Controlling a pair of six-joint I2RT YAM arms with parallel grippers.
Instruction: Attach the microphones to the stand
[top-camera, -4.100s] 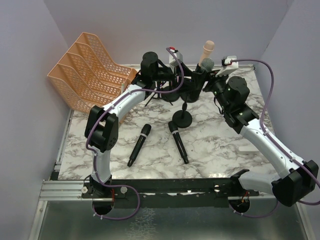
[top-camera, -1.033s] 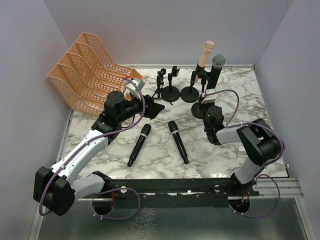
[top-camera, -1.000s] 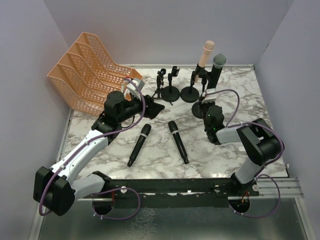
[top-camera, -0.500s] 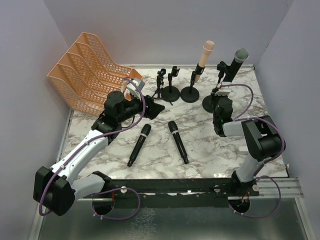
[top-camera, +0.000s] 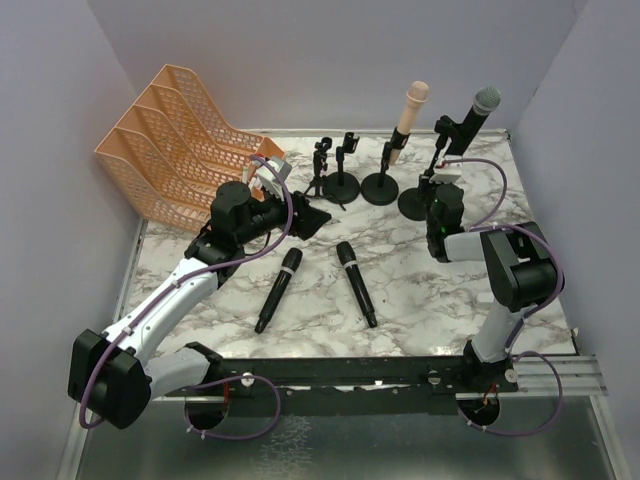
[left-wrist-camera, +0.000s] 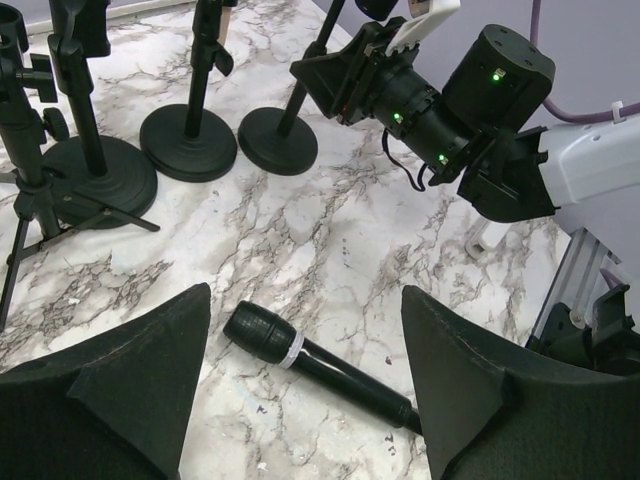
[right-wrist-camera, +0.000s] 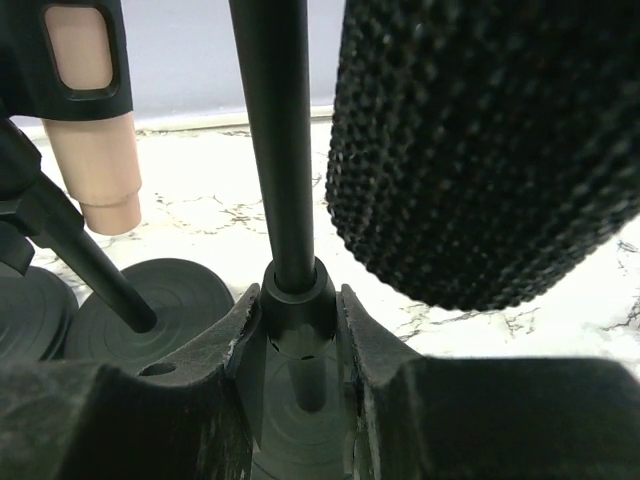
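Task state seen from overhead and from both wrists. Two of four microphones are mounted: the pink microphone (top-camera: 412, 108) and the mesh-headed microphone (top-camera: 476, 112) each sit tilted in a clip at the back of the table (top-camera: 420, 300). Two are left: the left black microphone (top-camera: 278, 290) and the right black microphone (top-camera: 356, 283) lie flat near the table's centre, apart from each other. Two empty stands (top-camera: 342, 172) wait just left of the pink one, so the task appears about half done. The left gripper (left-wrist-camera: 303, 310) hangs with its jaws spread and nothing between them, well above the marble near the right black microphone. The right gripper (right-wrist-camera: 297, 320) is clamped on the lower post of the far-right stand (top-camera: 413, 207), the one bearing the mesh-headed microphone. The overhead view alone shows all four microphones and which stands are filled. The left wrist view alone shows a black microphone lying in the gap ahead of the spread fingers (left-wrist-camera: 150, 380), untouched, probably the right one. The right wrist view alone confirms contact, with the finger pads pressed against the post's collar on both sides and the pink microphone's lower end to the left. A dark textured mass close to that lens is part of the mesh-headed microphone.
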